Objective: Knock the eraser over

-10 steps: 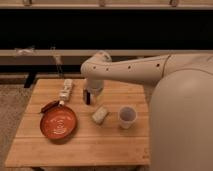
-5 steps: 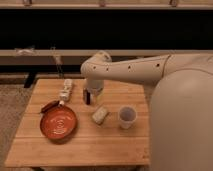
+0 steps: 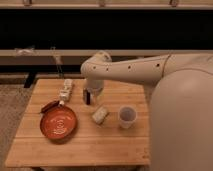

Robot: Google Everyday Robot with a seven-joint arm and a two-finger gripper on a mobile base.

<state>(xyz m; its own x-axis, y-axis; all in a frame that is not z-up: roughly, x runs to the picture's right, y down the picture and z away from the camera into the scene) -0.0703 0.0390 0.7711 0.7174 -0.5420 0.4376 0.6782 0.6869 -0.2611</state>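
Note:
The eraser [image 3: 87, 96] is a small thin black block standing upright on the wooden table [image 3: 80, 145], left of my gripper. My gripper [image 3: 95, 91] hangs from the white arm [image 3: 130, 72] over the table's back middle. I cannot tell if it and the eraser touch.
An orange-red pan [image 3: 58, 122] with a dark handle lies at the front left. A white power strip [image 3: 66, 90] lies at the back left. A pale beige sponge block [image 3: 100, 115] and a white cup [image 3: 127, 116] stand right of centre. My white body [image 3: 182, 125] fills the right.

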